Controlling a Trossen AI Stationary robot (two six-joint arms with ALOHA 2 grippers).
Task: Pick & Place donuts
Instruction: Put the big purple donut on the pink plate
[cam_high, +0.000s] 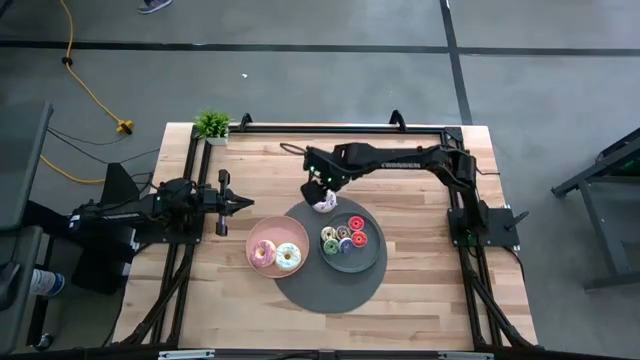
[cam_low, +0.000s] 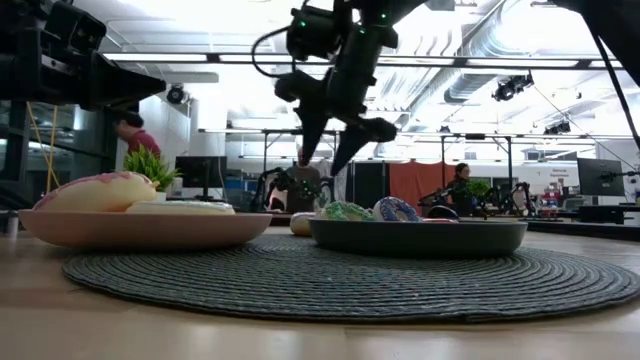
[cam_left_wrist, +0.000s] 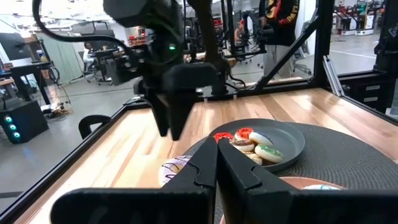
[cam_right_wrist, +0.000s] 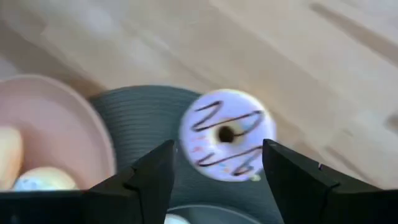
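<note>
Most of the job looks done, imo. Two big donuts already sit in the pink plate, and the tiny donuts are bunched in the grey plate, both plates on the round woven mat. What's left, as far as I can see: one white-iced donut w/ dark squiggles, lying flat at the mat's far edge, partly on the wood, just beside the grey plate and not in any plate.

The right arm reaches in across the far side of the table, elbow bent, wrist pointing down. Right gripper hovers directly over that last donut, jaws spread wide, one finger to each side of it in the wrist view, nothing held, not touching yet.

Left arm waits at the table's left side, stretched out level toward the plates; left gripper is pinched fully closed, empty, well apart from the pink plate.
</note>
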